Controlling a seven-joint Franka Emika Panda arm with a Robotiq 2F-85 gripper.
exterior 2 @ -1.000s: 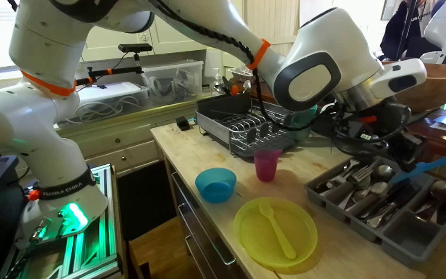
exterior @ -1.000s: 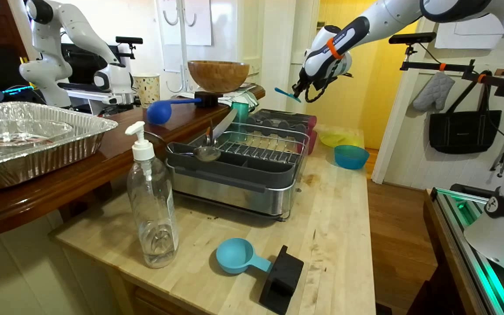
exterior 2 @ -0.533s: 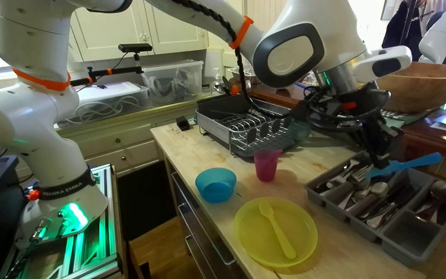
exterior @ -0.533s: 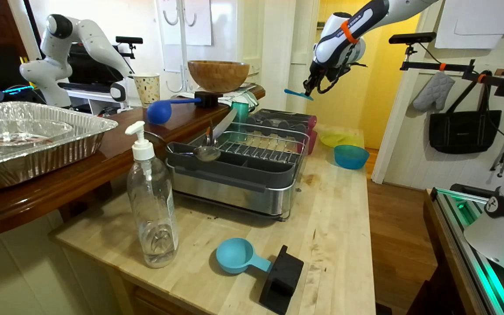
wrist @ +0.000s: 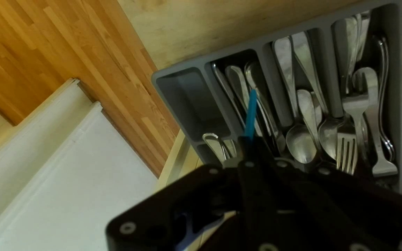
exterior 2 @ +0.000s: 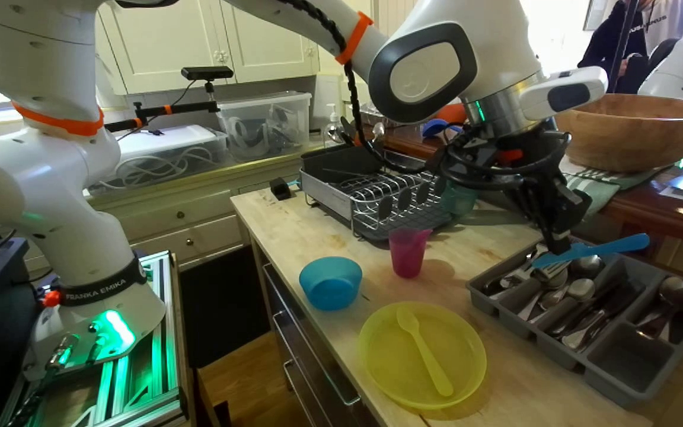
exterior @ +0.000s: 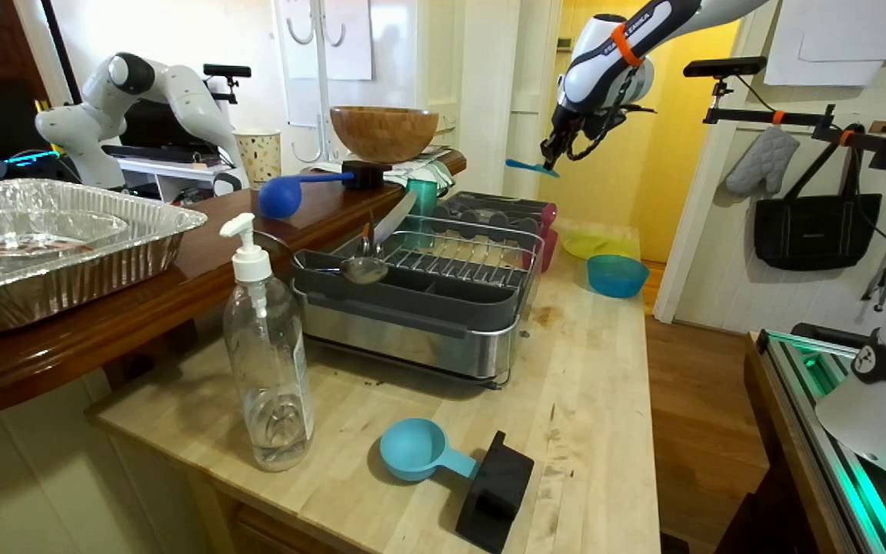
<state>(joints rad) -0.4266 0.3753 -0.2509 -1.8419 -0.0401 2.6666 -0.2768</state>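
Note:
My gripper [exterior 2: 558, 246] is shut on a blue utensil [exterior 2: 611, 247], held nearly level above the grey cutlery tray [exterior 2: 632, 362]. The utensil also shows in an exterior view [exterior: 527, 167]. In the wrist view the gripper [wrist: 251, 141] pinches it, and its narrow blue edge [wrist: 252, 111] points up the picture; the rest is hidden by the fingers. The tray [wrist: 192, 99] below holds metal forks [wrist: 356, 103], spoons [wrist: 301, 143] and knives. Left of the tray in an exterior view lies a yellow plate [exterior 2: 389, 367] with a yellow spoon [exterior 2: 427, 356] on it.
A blue bowl [exterior 2: 331, 284] and a pink cup [exterior 2: 408, 254] stand on the wooden counter. A dish rack [exterior: 404, 338] stands behind them. A wooden bowl [exterior 2: 638, 130] sits on the raised ledge. A soap bottle [exterior: 270, 369] and a light-blue scoop [exterior: 412, 450] are at the counter's far end.
My gripper has moved with the blue utensil, leftward in the view with the tray and rightward in the other exterior view. It stays shut on it. The background robot arm has also moved.

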